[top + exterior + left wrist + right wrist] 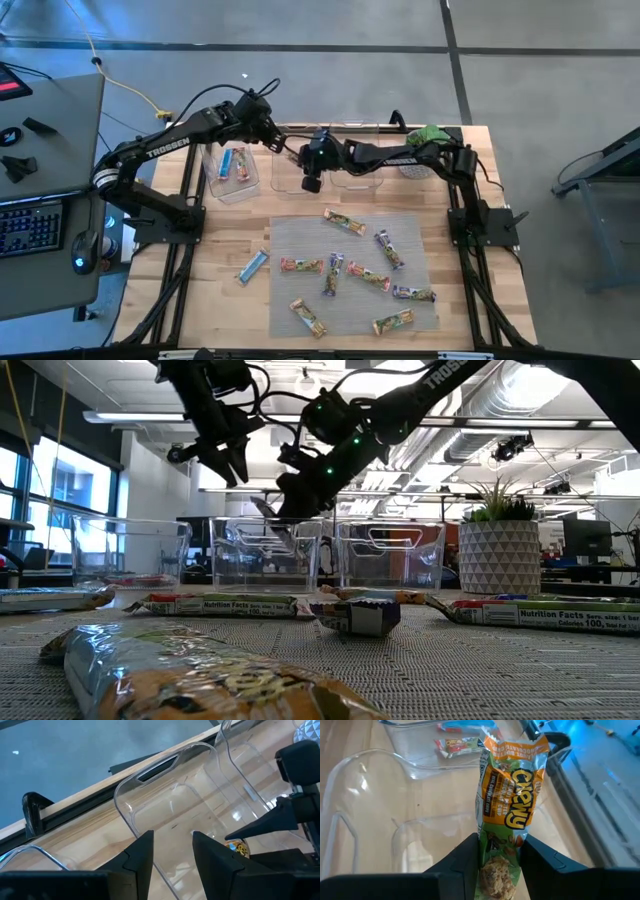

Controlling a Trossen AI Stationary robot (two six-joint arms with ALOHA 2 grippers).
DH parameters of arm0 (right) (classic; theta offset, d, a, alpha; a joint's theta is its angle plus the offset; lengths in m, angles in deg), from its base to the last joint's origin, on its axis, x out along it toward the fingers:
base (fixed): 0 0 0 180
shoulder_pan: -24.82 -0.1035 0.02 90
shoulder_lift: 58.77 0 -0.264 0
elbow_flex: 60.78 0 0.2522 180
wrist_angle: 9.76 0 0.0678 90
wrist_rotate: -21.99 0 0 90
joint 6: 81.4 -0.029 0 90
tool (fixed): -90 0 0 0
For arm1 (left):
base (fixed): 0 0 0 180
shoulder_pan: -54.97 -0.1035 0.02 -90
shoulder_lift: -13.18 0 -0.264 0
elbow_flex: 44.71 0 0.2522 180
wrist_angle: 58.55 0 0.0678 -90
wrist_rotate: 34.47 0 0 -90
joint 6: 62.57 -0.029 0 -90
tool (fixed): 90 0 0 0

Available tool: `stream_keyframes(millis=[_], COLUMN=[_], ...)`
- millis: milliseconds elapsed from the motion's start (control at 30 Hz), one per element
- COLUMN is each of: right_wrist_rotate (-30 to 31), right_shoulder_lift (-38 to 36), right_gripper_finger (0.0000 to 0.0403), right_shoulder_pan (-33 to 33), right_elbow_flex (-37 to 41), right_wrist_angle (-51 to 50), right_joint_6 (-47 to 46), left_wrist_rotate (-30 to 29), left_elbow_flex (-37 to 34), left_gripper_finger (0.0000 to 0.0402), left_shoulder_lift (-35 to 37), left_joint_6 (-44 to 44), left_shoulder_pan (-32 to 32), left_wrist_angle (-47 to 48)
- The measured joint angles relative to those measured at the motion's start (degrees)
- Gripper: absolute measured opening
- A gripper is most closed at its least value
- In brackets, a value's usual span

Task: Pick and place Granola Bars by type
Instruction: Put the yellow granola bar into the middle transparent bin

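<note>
A: One bar in my right gripper, green-orange "Chewy" wrapper. Fingers clamped on its lower end, so closed on it, not empty.

B: Which way's it pointing?

A: Long axis runs straight out from the fingertips, free end away from the wrist. Hangs above the middle bin, inside its rim line as far as the wrist view shows. Can't tell if it touches the bin floor.

B: And your left gripper?

A: Up over the same bin's rim, fingers apart w/ a narrow gap, nothing between them. Open, holding zilch.

B: Other bars?

A: Left bin has a blue one and a red-pink one, lying side by side. Third bin by the planter, contents unclear. Rest are scattered on the grey mat: a green-orange one near the mat's far edge, lying diagonal; purple one right of centre, also diagonal; several more toward the near edge at mixed angles. One blue bar lies off the mat on the bare table, left side, tilted.
</note>
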Motion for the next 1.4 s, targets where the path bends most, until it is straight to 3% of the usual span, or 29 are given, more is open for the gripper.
stream_keyframes(millis=[100, 233, 433, 700, 933, 1033, 1167, 1300, 1400], right_wrist_rotate=[-1.54, 4.55, 6.01, 2.52, 0.5, 2.85, 6.27, 8.13, 8.66], right_shoulder_lift=[0.0, 0.0, 0.0, 0.0, -3.94, -8.72, -15.07, -19.69, -22.22], right_gripper_finger=[0.0114, 0.0114, 0.0127, 0.0198, 0.0201, 0.02, 0.0202, 0.02, 0.0201], right_shoulder_pan=[0.02, 0.0, 0.45, 0.31, -3.88, -7.43, -12.96, -17.51, -20.26], right_elbow_flex=[0.0, 0.0, 0.0, 0.0, 0.02, 0.02, -0.01, 2.69, 7.5], right_wrist_angle=[0.18, 0.2, 0.17, 0.22, -0.76, -5.48, -19.68, -30.33, -32.26], right_joint_6=[-1.41, -1.05, 0.06, 0.1, 6.67, 9.5, 9.19, -1.04, -10.76], left_wrist_rotate=[0.0, 0.04, 0.04, 0.1, 0.15, 0.17, 0.17, 0.21, 0.2], left_elbow_flex=[0.0, 0.0, 0.0, 0.0, 0.0, 0.0, 0.0, 0.0, 0.0], left_gripper_finger=[0.0131, 0.0131, 0.0131, 0.0131, 0.0131, 0.0131, 0.0131, 0.0131, 0.0131], left_shoulder_lift=[0.0, 0.0, 0.0, 0.0, 0.0, 0.0, 0.0, 0.0, 0.0], left_joint_6=[0.0, 0.0, 0.0, -0.01, 0.0, 0.0, 0.0, -0.01, -0.01], left_shoulder_pan=[-0.01, 0.01, -0.01, 0.0, 0.01, 0.01, 0.01, 0.0, -0.01], left_wrist_angle=[0.0, 0.02, 0.02, 0.04, 0.04, 0.03, 0.04, 0.02, 0.02])
